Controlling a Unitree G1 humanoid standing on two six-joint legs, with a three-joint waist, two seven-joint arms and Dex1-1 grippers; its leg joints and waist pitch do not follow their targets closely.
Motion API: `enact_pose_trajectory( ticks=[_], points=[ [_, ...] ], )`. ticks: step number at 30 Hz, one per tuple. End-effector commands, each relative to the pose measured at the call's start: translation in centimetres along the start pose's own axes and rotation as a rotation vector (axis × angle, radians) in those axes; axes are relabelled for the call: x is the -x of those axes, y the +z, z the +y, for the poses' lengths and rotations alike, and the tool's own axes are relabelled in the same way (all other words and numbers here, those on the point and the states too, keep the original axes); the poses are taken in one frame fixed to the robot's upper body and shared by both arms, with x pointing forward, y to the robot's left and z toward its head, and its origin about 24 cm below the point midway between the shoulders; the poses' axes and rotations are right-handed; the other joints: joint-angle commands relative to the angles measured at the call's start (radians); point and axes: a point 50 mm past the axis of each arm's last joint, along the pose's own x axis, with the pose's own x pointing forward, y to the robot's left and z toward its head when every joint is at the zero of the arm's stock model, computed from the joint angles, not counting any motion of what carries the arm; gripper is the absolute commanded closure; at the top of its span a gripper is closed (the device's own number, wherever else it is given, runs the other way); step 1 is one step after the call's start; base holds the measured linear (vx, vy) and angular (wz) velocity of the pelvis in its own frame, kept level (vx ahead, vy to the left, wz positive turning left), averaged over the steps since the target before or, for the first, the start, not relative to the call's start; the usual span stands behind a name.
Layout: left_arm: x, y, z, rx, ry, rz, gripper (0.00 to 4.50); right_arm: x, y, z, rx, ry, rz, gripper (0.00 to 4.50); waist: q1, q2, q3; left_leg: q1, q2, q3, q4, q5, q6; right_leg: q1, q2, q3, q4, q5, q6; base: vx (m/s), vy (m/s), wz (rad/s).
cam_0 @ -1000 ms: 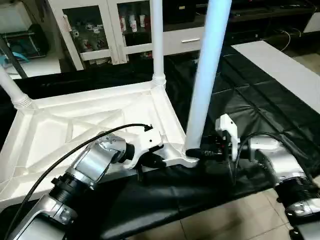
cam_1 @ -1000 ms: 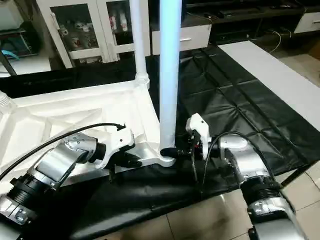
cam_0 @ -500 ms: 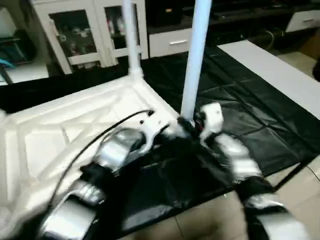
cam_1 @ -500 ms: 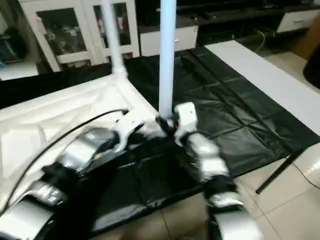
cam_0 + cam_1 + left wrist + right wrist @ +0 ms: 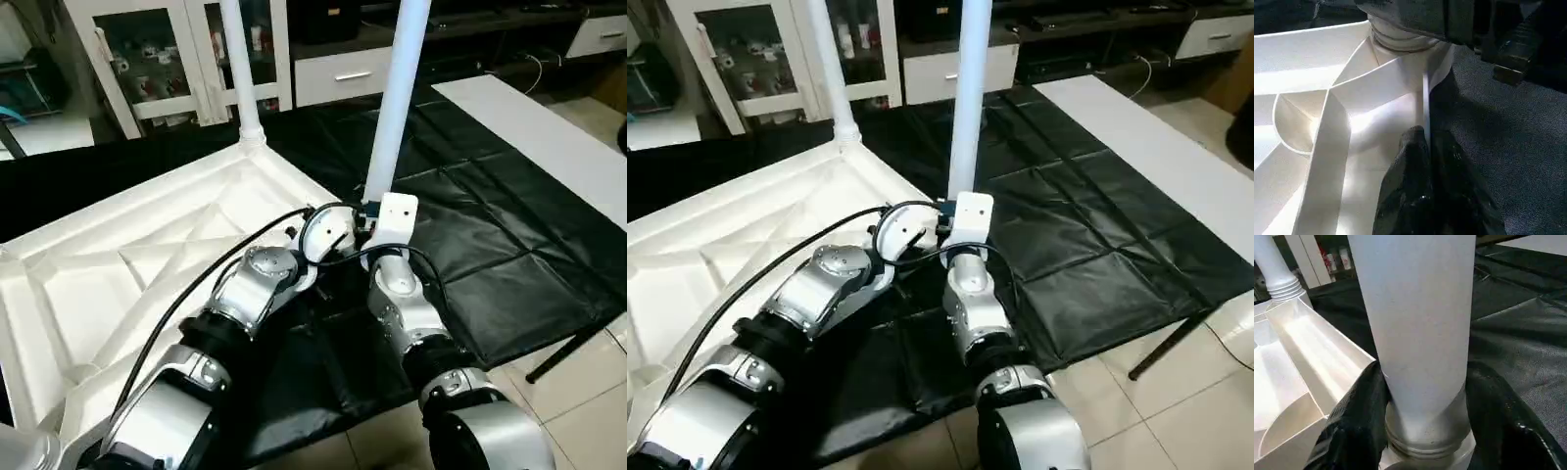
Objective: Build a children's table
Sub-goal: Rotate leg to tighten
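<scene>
1. The work table point(image 5: 490, 284), draped in black, carries the top point(image 5: 147, 264), which lies underside up, its X ribs showing.
2. The top's near corner socket is the landmark. 1 leg point(image 5: 397, 108) stands upright in that socket; another leg point(image 5: 238, 69) stands in the far corner along the same edge.
3. The right gripper point(image 5: 1420, 431) sits at the socket, its 2 fingers point(image 5: 1356, 421) clasping the near leg's base just above the threaded collar.
4. The left gripper point(image 5: 1426, 147) sits just beside the socket, jaws pinched narrow on the top's thin rim wall.
5. Risk, as I judge it: if the leg is not fully seated, a sideways pull from the right gripper could tilt it out of the socket.
6. The thin rim gives the left fingers point(image 5: 1405, 176) little purchase; a slip there could let the top slide on the cloth.
</scene>
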Motion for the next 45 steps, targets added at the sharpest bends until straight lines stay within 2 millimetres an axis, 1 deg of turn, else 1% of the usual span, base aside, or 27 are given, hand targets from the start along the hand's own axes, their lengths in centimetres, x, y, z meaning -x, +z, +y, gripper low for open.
enact_pose_trajectory(
  ticks=[1, 3, 6, 8, 9, 10, 11, 12, 13, 14, 16, 18, 19, 21, 22, 23, 24, 25, 26, 27, 30, 34, 36, 40, 42, 43, 45],
  points=[
    [0.9, -1.8, 1.8, 0.019, 0.069, 0.058, 4.5, 0.1, 0.7, 0.4, -0.053, 0.021, -0.048, 2.2, 0.003, -0.002, -0.066, 0.005, 0.025, -0.005, -0.074, -0.151, 0.08, 0.059, -0.038, 0.036, -0.048, -0.133, -0.242, 0.0, 0.0, 0.0],
    [1.0, -2.0, 1.7, 0.014, 0.057, 0.062, 4.5, 0.2, 1.2, 0.2, -0.053, 0.054, -0.072, 1.83, 0.005, -0.002, -0.066, 0.005, 0.025, -0.004, -0.074, -0.145, 0.083, 0.06, -0.039, 0.037, -0.047, -0.119, -0.244, 0.0, 0.0, 0.0],
    [1.2, -2.3, 1.6, 0.007, 0.035, 0.069, 4.5, 0.4, 1.5, -0.4, -0.047, 0.096, -0.083, 1.71, 0.001, -0.003, -0.067, -0.001, 0.024, -0.007, -0.073, -0.121, 0.102, 0.067, -0.038, 0.036, -0.044, -0.098, -0.243, 0.0, 0.0, 0.0],
    [1.2, -2.3, 1.6, 0.005, 0.026, 0.072, 4.5, 0.4, 1.6, -0.6, -0.047, 0.112, -0.081, 1.43, 0.002, -0.002, -0.065, 0.002, 0.026, -0.005, -0.072, -0.128, 0.108, 0.063, -0.04, 0.037, -0.047, -0.121, -0.245, 0.0, 0.0, 0.0],
    [1.5, -2.6, 1.4, -0.003, -0.013, 0.084, 4.5, 0.5, 1.6, -1.2, -0.008, 0.208, -0.056, 1.38, 0.003, 0.003, -0.064, 0.004, 0.025, -0.004, -0.072, -0.136, 0.109, 0.063, -0.036, 0.037, -0.048, -0.127, -0.25, 0.0, 0.0, 0.0],
    [1.5, -2.7, 1.4, -0.004, -0.018, 0.085, 4.5, 0.5, 1.6, -1.3, -0.002, 0.22, -0.053, 1.38, 0.004, 0.001, -0.064, 0.003, 0.027, -0.005, -0.073, -0.135, 0.109, 0.064, -0.038, 0.037, -0.048, -0.126, -0.249, 0.0, 0.0, 0.0],
    [1.6, -2.8, 1.3, -0.008, -0.03, 0.089, 4.5, 0.6, 1.6, -1.5, 0.022, 0.256, -0.044, 1.32, 0.004, 0.002, -0.064, 0.003, 0.028, -0.005, -0.073, -0.135, 0.106, 0.063, -0.038, 0.038, -0.047, -0.126, -0.25, 0.0, 0.0, 0.0],
    [2.0, -3.2, 1.0, -0.02, -0.08, 0.106, 4.5, 1.0, 1.6, -2.5, 0.099, 0.393, -0.005, 1.02, 0.006, 0.007, -0.065, 0.004, 0.029, -0.006, -0.071, -0.134, 0.106, 0.065, -0.035, 0.037, -0.044, -0.103, -0.253, 0.0, 0.0, 0.0],
    [2.0, -3.2, 1.0, -0.02, -0.08, 0.106, 4.5, 1.0, 1.6, -2.5, 0.099, 0.393, -0.005, 1.02, 0.005, 0.004, -0.063, 0.003, 0.029, -0.007, -0.072, -0.131, 0.109, 0.067, -0.034, 0.037, -0.044, -0.096, -0.254, 0.0, 0.0, 0.0],
    [2.2, -3.4, 0.9, -0.023, -0.105, 0.116, 4.5, 1.2, 1.7, -2.9, 0.124, 0.439, 0.009, 0.94, 0.005, 0.004, -0.066, 0.004, 0.028, -0.005, -0.07, -0.123, 0.111, 0.064, -0.036, 0.038, -0.043, -0.084, -0.26, 0.0, 0.0, 0.0],
    [3.0, -4.2, 0.2, -0.045, -0.218, 0.152, 4.5, 1.6, 1.6, -4.9, 0.211, 0.562, 0.076, 0.94, 0.008, 0.001, -0.063, 0.002, 0.029, -0.006, -0.072, -0.14, 0.112, 0.068, -0.036, 0.036, -0.045, -0.108, -0.265, 0.0, 0.0, 0.0],
    [3.6, -4.6, -0.5, -0.058, -0.315, 0.162, 4.5, 2.1, 1.7, -6.0, 0.249, 0.677, 0.115, 0.94, 0.012, 0.002, -0.065, 0.004, 0.033, -0.005, -0.07, -0.155, 0.109, 0.067, -0.039, 0.039, -0.045, -0.127, -0.268, 0.0, 0.0, 0.0],
    [3.7, -4.7, -0.6, -0.06, -0.333, 0.164, 4.5, 2.3, 1.7, -6.2, 0.254, 0.704, 0.125, 0.94, 0.012, 0.002, -0.065, 0.004, 0.033, -0.005, -0.07, -0.155, 0.109, 0.067, -0.039, 0.039, -0.045, -0.127, -0.268, 0.0, 0.0, 0.0],
    [4.5, -5.0, -1.4, -0.095, -0.444, 0.176, 4.5, 3.5, 2.1, -7.0, 0.305, 0.904, 0.145, 0.94, 0.022, 0.002, -0.058, 0.009, 0.037, -0.003, -0.074, -0.187, 0.098, 0.059, -0.039, 0.042, -0.052, -0.179, -0.257, 0.0, 0.0, 0.0],
    [4.5, -5.0, -1.4, -0.095, -0.444, 0.176, 4.5, 3.5, 2.1, -7.0, 0.305, 0.904, 0.145, 0.94, 0.022, 0.001, -0.058, 0.009, 0.036, -0.002, -0.074, -0.194, 0.096, 0.059, -0.038, 0.042, -0.053, -0.184, -0.257, 0.0, 0.0, 0.0],
    [4.8, -5.1, -1.6, -0.103, -0.485, 0.183, 4.5, 4.0, 2.3, -7.3, 0.319, 0.974, 0.152, 0.94, 0.029, 0.001, -0.059, 0.011, 0.037, -0.002, -0.075, -0.2, 0.089, 0.059, -0.038, 0.042, -0.054, -0.193, -0.254, 0.0, 0.0, 0.0],
    [5.3, -5.1, -2.1, -0.116, -0.55, 0.189, 4.5, 4.6, 2.7, -7.9, 0.329, 1.059, 0.165, 0.94, 0.031, 0.004, -0.059, 0.012, 0.037, -0.003, -0.075, -0.202, 0.088, 0.059, -0.038, 0.043, -0.053, -0.193, -0.252, 0.0, 0.0, 0.0],
    [5.3, -5.1, -2.1, -0.116, -0.559, 0.192, 4.5, 4.7, 2.8, -8.0, 0.329, 1.072, 0.167, 0.94, 0.033, 0.0, -0.058, 0.013, 0.037, -0.002, -0.075, -0.201, 0.09, 0.057, -0.038, 0.043, -0.054, -0.193, -0.251, 0.0, 0.0, 0.0],
    [5.5, -5.1, -2.3, -0.12, -0.583, 0.195, 4.5, 4.9, 3.0, -8.3, 0.331, 1.103, 0.176, 0.94, 0.037, 0.0, -0.056, 0.013, 0.038, -0.002, -0.077, -0.204, 0.087, 0.056, -0.036, 0.044, -0.054, -0.209, -0.25, 0.0, 0.0, 0.0],
    [5.6, -5.1, -2.3, -0.125, -0.597, 0.196, 4.5, 5.0, 3.2, -8.5, 0.338, 1.125, 0.18, 0.94, 0.041, -0.002, -0.055, 0.013, 0.037, -0.001, -0.078, -0.21, 0.083, 0.056, -0.037, 0.045, -0.056, -0.237, -0.244, 0.0, 0.0, 0.0],
    [5.9, -5.0, -2.4, -0.135, -0.61, 0.207, 4.5, 5.5, 3.7, -9.1, 0.376, 1.223, 0.228, 0.94, 0.05, -0.003, -0.052, 0.019, 0.038, -0.001, -0.08, -0.235, 0.065, 0.052, -0.037, 0.046, -0.062, -0.297, -0.229, 0.0, 0.0, 0.0],
    [6.0, -4.9, -2.3, -0.144, -0.61, 0.214, 4.5, 5.5, 3.8, -9.2, 0.388, 1.267, 0.257, 0.94, 0.051, -0.006, -0.056, 0.011, 0.036, -0.004, -0.079, -0.197, 0.068, 0.058, -0.038, 0.045, -0.057, -0.268, -0.225, 0.0, 0.0, 0.0],
    [6.1, -4.9, -2.3, -0.145, -0.613, 0.216, 4.5, 5.5, 3.8, -9.2, 0.379, 1.279, 0.266, 1.29, 0.051, -0.006, -0.058, 0.01, 0.036, -0.003, -0.076, -0.175, 0.076, 0.058, -0.039, 0.045, -0.056, -0.254, -0.228, 0.0, 0.0, 0.0],
    [6.2, -4.9, -2.2, -0.148, -0.615, 0.221, 4.5, 5.4, 3.7, -9.1, 0.364, 1.298, 0.279, 1.41, 0.052, -0.004, -0.061, 0.01, 0.036, -0.003, -0.074, -0.15, 0.085, 0.059, -0.037, 0.044, -0.051, -0.22, -0.241, 0.0, 0.0, 0.0],
    [6.3, -4.9, -2.2, -0.149, -0.615, 0.222, 4.5, 5.4, 3.7, -9.1, 0.362, 1.299, 0.28, 1.74, 0.052, -0.004, -0.06, 0.011, 0.036, -0.003, -0.073, -0.148, 0.087, 0.059, -0.037, 0.044, -0.051, -0.218, -0.242, 0.0, 0.0, 0.0],
    [6.3, -4.9, -2.2, -0.149, -0.614, 0.223, 4.5, 5.3, 3.7, -9.1, 0.353, 1.3, 0.281, 1.78, 0.053, -0.002, -0.06, 0.011, 0.036, -0.003, -0.074, -0.149, 0.086, 0.058, -0.037, 0.043, -0.051, -0.219, -0.242, 0.0, 0.0, 0.0],
    [6.3, -4.9, -2.2, -0.151, -0.612, 0.226, 4.5, 5.2, 3.6, -9.0, 0.344, 1.299, 0.281, 2.02, 0.052, -0.003, -0.06, 0.01, 0.036, -0.003, -0.074, -0.147, 0.084, 0.059, -0.037, 0.043, -0.051, -0.213, -0.245, 0.0, 0.0, 0.0]
  ],
)
